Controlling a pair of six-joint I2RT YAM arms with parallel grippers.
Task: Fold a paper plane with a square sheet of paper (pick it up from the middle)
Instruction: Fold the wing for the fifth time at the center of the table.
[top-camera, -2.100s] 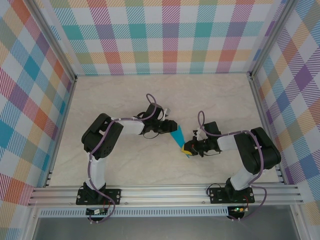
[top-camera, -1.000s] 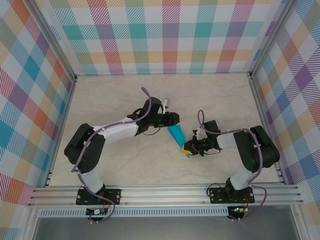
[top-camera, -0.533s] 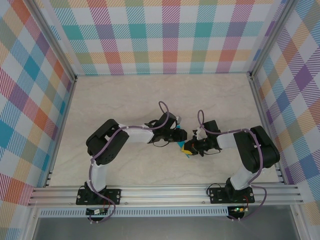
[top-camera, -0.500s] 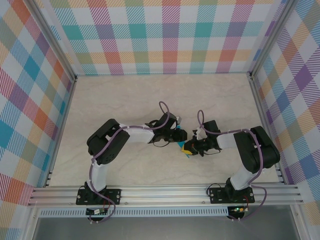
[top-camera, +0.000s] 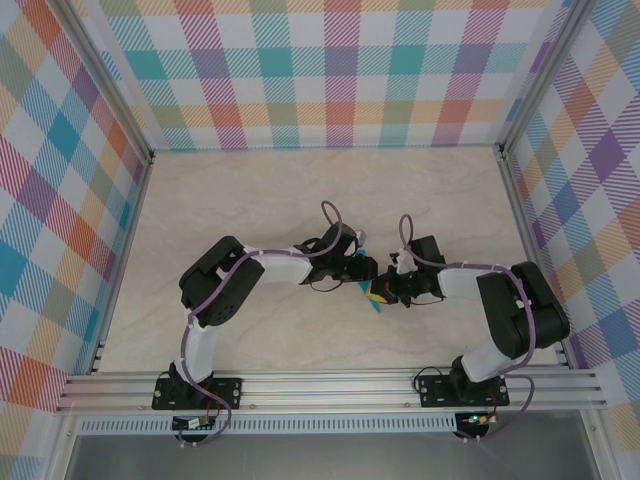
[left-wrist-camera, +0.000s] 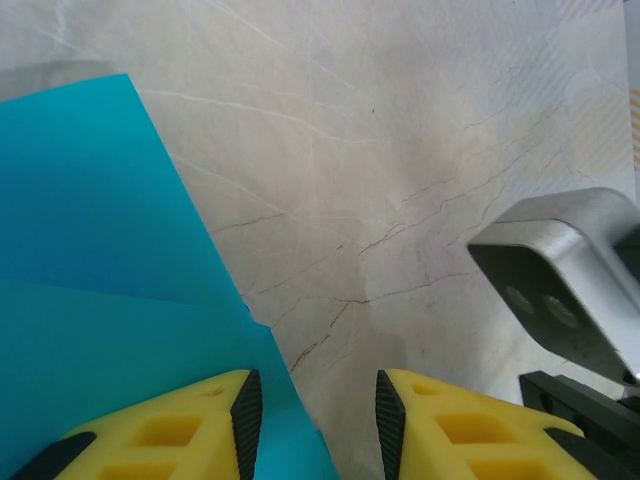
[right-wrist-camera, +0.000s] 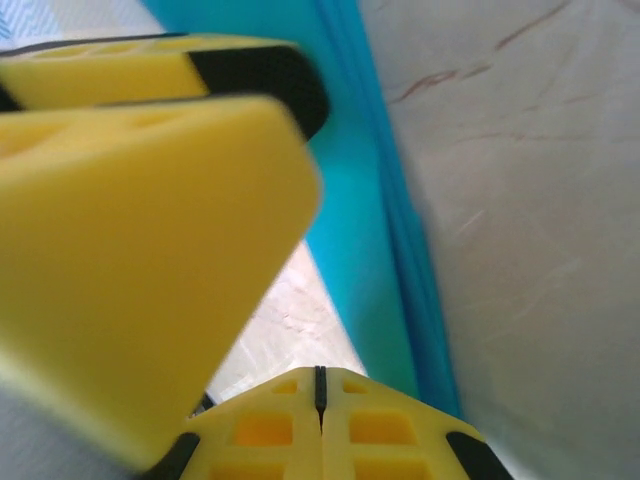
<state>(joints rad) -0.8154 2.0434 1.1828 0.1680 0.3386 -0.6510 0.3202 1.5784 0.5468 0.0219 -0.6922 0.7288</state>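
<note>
Left tool (left-wrist-camera: 312, 395) is closing in on the right tool (right-wrist-camera: 320, 385), over the teal paper (left-wrist-camera: 90, 250).
Its jaws are gaping partway, gripping nothing; the right tool's are pressing together.

The folded teal-blue paper sheet (left-wrist-camera: 90, 300) is held above the pale marbled tabletop (left-wrist-camera: 400, 150), its edge between the left fingers (left-wrist-camera: 180, 430), with the right fingers (right-wrist-camera: 290, 425) pinching it.

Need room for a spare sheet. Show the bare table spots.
Bare: table strip along the back wall; left side by the left arm. Crowded: centre, where left gripper and right gripper meet at the blue paper.
</note>
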